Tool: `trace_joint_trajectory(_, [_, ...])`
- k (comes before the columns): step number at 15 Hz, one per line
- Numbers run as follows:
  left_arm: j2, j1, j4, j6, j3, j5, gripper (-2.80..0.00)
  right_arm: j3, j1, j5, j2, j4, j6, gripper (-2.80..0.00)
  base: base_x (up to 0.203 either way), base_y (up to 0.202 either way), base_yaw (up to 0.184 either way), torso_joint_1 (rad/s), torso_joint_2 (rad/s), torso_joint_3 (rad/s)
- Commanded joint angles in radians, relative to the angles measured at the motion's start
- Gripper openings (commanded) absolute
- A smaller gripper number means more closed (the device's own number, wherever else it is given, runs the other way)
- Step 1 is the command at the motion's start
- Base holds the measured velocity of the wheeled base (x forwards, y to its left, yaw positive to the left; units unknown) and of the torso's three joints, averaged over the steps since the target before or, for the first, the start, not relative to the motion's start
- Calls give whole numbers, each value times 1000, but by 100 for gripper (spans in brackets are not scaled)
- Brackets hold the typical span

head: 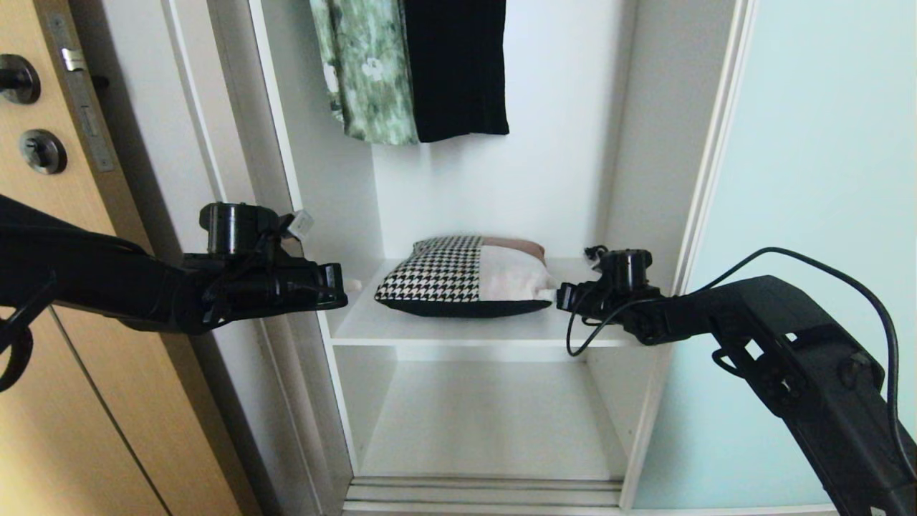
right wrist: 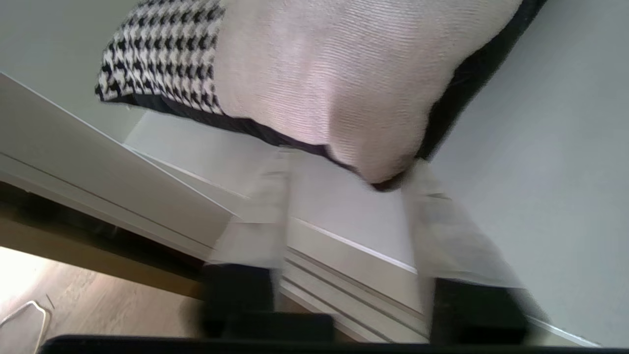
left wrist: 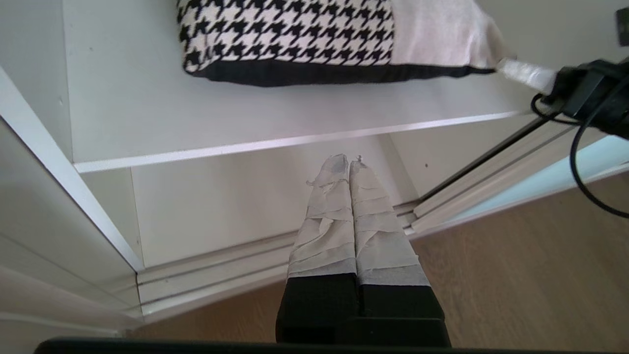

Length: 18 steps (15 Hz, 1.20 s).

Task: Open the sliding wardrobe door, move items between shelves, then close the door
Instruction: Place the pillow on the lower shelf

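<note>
One of the items [head: 466, 276], a soft houndstooth, beige and black piece, lies on the upper shelf [head: 444, 326] inside the wardrobe. The sliding wardrobe door [head: 824, 215] stands pushed to the right, so the compartment is open. My right gripper [head: 551, 294] reaches in from the right, level with that shelf. Its taped fingers are apart, and the item's [right wrist: 319, 73] near corner sits between the tips of the right gripper [right wrist: 346, 167]. My left gripper [head: 351, 284] hovers at the wardrobe's left edge. The left gripper [left wrist: 349, 160] is shut on nothing, level with or just above the shelf's front edge [left wrist: 295, 142].
A lower shelf [head: 487, 423] lies bare beneath the upper one. A green floral garment [head: 369, 72] and a black garment [head: 458, 64] hang above. The tan wooden door with black knobs [head: 43, 150] stands at the left. The door track [head: 487, 494] runs along the wood floor [left wrist: 516, 270].
</note>
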Motion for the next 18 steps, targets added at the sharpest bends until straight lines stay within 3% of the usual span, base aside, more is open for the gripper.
trace_joint_trajectory(1, [-6, -1, -11, -3, 7, -3, -280, -2, -1, 10, 3, -1, 3, -280, 0, 0, 0, 0, 0, 0])
trace_joint_trajectory(5, [-6, -6, -8, -9, 15, 0, -280, 1, -4, 9, 4, 8, 5, -280, 0, 0, 0, 0, 0, 0])
trace_joint_trajectory(9, [-21, -32, 16, -41, 50, 18, -280, 20, -40, 10, -67, 128, 14, -280, 0, 0, 0, 0, 0, 0])
trace_joint_trajectory(13, [-15, -26, 76, -44, 58, 20, -280, 173, -92, 61, -203, 238, 0, -280, 0, 0, 0, 0, 0, 0])
trace_joint_trajectory(15, [-14, -25, 89, -81, 60, 20, -280, 243, -115, 76, -247, 243, -5, -280, 0, 0, 0, 0, 0, 0])
trace_joint_trajectory(18, [26, -26, 97, -88, 39, 22, -280, 347, -127, 80, -300, 237, -38, -280, 0, 0, 0, 0, 0, 0])
